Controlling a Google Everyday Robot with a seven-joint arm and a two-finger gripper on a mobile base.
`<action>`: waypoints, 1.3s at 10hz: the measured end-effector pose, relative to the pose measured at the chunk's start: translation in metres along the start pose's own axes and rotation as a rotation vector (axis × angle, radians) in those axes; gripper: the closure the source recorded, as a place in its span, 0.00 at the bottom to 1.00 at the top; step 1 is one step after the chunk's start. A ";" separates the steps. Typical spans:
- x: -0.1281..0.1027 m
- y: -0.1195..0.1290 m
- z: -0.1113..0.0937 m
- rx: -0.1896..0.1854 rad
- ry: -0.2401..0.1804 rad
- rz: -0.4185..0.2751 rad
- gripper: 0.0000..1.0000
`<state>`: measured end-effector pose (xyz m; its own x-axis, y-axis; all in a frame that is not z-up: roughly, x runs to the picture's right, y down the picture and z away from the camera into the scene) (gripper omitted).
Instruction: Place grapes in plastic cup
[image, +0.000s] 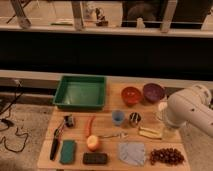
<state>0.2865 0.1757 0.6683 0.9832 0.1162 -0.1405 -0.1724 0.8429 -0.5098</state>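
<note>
Camera view: claw is hovering released at the bench's three o'clock.
Dark grapes are lying at five o'clock; plastic cup is sitting near centre.

Bulky, smooth, rounded white arm

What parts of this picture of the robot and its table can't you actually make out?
Camera view:
- The tool: hidden behind the robot's own white arm on the right, so it does not show.
- The arm: cut off by the right edge.
- Pale cup: largely covered by the arm.
- Small dark item below the green bin: too small to name.
</note>
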 end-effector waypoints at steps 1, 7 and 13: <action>0.002 0.001 0.007 -0.005 0.014 0.005 0.20; 0.024 0.028 0.024 -0.016 0.057 0.061 0.20; 0.035 0.036 0.026 -0.011 0.056 0.099 0.20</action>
<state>0.3162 0.2236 0.6672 0.9565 0.1694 -0.2375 -0.2699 0.8228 -0.5001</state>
